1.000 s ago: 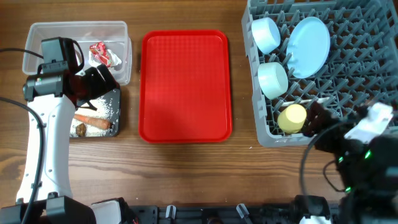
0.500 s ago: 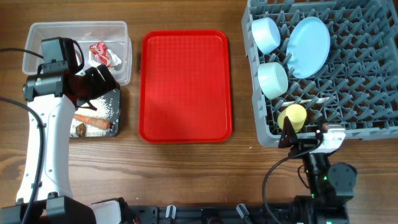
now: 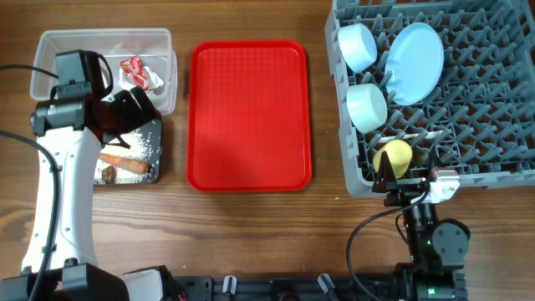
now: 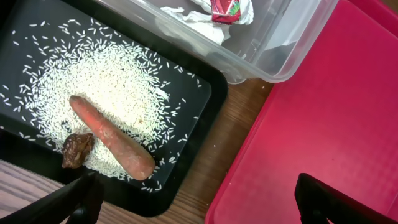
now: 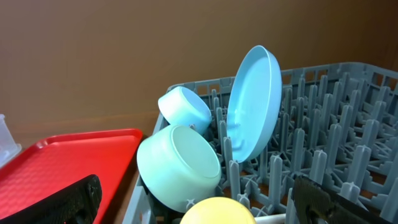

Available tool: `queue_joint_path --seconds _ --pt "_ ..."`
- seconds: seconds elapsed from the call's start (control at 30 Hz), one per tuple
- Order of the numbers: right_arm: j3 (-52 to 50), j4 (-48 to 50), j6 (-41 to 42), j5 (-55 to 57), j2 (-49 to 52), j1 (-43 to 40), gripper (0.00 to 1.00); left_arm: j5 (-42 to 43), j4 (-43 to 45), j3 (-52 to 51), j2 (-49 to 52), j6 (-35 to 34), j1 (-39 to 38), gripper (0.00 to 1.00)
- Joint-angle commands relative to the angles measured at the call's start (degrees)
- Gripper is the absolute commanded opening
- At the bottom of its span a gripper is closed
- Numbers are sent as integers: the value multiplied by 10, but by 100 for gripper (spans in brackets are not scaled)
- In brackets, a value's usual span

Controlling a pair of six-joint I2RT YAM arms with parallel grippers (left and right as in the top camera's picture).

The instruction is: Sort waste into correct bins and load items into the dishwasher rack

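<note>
The left hand hangs with its fingers spread as wide as they go, and it holds nothing. Just under it, a little to its left, lies the black tub. The rice is spread over the floor of this tub, the carrot lies on top of the rice, and the brown lump is just beside the carrot. Beyond the fingers stands the clear tub with the wrapper inside. I think the food rests go in one tub and the packaging in the other, and this is why they lie apart. The red tray, to the right of this hand, carries nothing.

The right hand is also fully open and empty, low over the bench at the near wall of the rack. The yellow cup sits in the rack just in front of it, in line between its fingers, but neither finger touches it. Farther ahead one bowl lies on its side, and the second bowl is behind it. To their right the plate stands on its edge. The pegs keep it upright, probably so that water can run off. The spoon lies across the pegs just past the cup.

In my judgement the work does not look complete yet, though neither hand is carrying anything.
</note>
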Motion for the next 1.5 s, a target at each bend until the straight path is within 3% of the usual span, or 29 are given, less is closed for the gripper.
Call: queue_joint_path --seconds 0.0,0.57,0.87,1.03,1.13,1.27,1.37,1.47 --pt "-3 3 -10 12 -6 4 100 5 2 10 4 1 2 100" --pt "-3 3 -10 12 -6 4 100 5 2 10 4 1 2 100" --pt "-3 3 -10 12 -6 4 100 3 6 -5 -85 1 -14 100" --pt "-3 3 -10 12 -6 4 100 40 191 -127 -200 38 -45 100" --pt "-3 3 -10 12 -6 4 100 124 364 -264 -302 87 -47 100" --pt "-3 3 -10 12 -6 4 100 156 526 -413 -404 91 -47 100" --pt "-3 3 -10 12 -6 4 100 155 600 -515 -484 91 -48 100" --pt "-3 3 -10 12 -6 4 100 155 613 -575 -548 91 -48 100"
